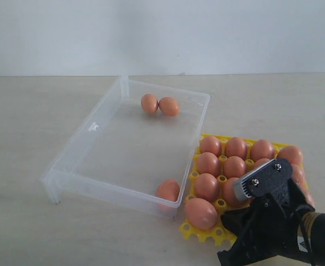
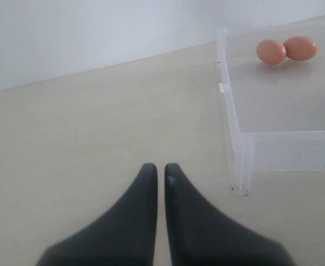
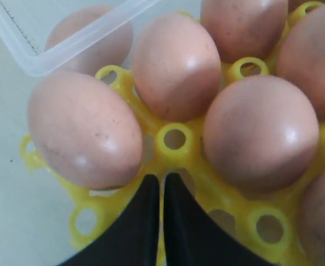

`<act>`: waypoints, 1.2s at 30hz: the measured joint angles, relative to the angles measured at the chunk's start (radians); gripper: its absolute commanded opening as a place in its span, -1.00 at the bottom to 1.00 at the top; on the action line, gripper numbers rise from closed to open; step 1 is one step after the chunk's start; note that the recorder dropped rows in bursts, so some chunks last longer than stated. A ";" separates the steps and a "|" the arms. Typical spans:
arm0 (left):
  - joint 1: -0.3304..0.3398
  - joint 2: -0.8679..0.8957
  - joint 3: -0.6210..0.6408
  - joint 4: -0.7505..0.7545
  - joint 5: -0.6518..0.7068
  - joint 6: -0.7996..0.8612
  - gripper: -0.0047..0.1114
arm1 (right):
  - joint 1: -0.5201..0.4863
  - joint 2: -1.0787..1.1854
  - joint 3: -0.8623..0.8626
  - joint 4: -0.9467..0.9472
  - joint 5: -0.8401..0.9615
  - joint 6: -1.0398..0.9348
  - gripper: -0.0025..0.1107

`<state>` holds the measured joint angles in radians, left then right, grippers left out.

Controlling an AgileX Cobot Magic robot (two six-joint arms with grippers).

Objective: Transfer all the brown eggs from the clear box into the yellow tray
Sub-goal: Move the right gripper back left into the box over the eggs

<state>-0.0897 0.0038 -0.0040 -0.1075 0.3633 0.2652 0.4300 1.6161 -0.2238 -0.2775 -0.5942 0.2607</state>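
Left fingers (image 2: 132,227), right fingers (image 3: 143,227) pressed together

- Robotics lab or test bench, by all signs.
- Pale beige tabletop (image 1: 24,127), matte and uniform, meeting a flat white wall (image 1: 162,33) in one straight line at the back.
- Same plain surface and same white wall in the left wrist view.
- Black robot arm (image 1: 279,221) reaching in at the near right of the exterior view, with a grey metal bracket and exposed screws on top.
- Staged props rather than household goods: clear box (image 1: 85,138) and yellow tray (image 1: 204,233) just beside each other, and brown eggs (image 1: 234,148) all alike in colour and size.
- Even, diffuse light; soft, faint shadows under box and tray.
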 measured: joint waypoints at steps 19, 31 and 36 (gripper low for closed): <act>0.000 0.000 0.000 0.000 0.000 0.000 -0.85 | 0.000 -0.005 0.002 0.026 -0.077 0.025 -0.96; 0.000 0.000 0.000 0.000 0.000 0.000 -0.85 | 0.000 -0.311 -0.211 0.192 0.108 -0.225 -0.96; 0.000 0.000 0.000 0.000 0.000 0.000 -0.85 | 0.000 -0.253 -0.678 0.199 0.770 -0.244 -0.96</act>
<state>-0.0897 0.0038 -0.0040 -0.1075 0.3633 0.2652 0.4300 1.3629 -0.9021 -0.0786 0.1756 0.0167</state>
